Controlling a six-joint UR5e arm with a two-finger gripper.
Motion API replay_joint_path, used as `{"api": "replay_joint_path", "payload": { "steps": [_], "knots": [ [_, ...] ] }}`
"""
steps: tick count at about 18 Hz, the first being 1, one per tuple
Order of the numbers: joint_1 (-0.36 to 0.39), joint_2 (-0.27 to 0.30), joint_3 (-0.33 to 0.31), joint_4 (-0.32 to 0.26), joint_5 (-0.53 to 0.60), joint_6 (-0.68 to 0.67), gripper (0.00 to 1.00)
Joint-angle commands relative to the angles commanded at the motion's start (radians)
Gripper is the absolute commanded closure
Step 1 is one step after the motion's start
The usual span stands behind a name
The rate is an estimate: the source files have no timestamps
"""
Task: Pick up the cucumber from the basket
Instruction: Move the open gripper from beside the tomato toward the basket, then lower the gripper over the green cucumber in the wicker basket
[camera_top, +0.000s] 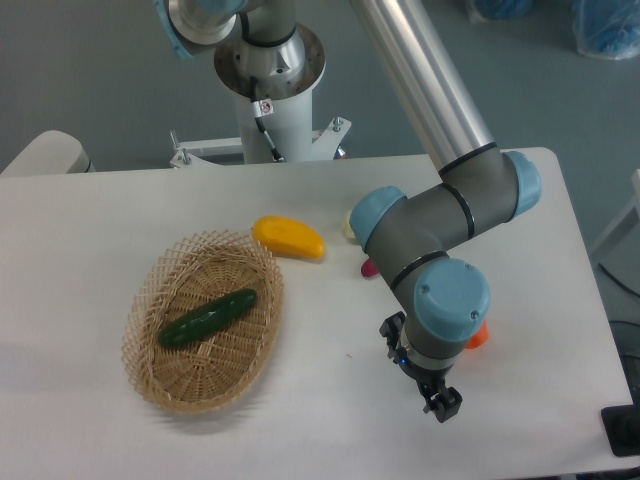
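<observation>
The slim, glossy dark green cucumber (208, 318) lies slantwise on the floor of the shallow oval basket of woven tan wicker (150, 375), which sits on the white tabletop (80, 230). A yellow-orange plastic vegetable (289, 238) rests just beside the basket's far rim. The arm's black claw (442, 403) hangs well off to one side, away from the basket, holding nothing; whether its fingers are spread I cannot tell.
</observation>
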Motion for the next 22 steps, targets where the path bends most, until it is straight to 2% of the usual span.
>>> {"api": "replay_joint_path", "payload": {
  "steps": [7, 11, 14, 19, 22],
  "knots": [
    [-0.005, 0.0, -0.002, 0.0, 0.003, -0.009, 0.0],
    [-0.017, 0.009, -0.011, 0.006, 0.002, -0.067, 0.0],
    [-0.023, 0.052, -0.069, 0.005, -0.002, -0.1, 0.0],
    [-0.092, 0.127, -0.165, 0.0, -0.002, -0.169, 0.0],
    [-0.13, 0.14, -0.186, -0.002, 0.0, -0.227, 0.0]
  ]
}}
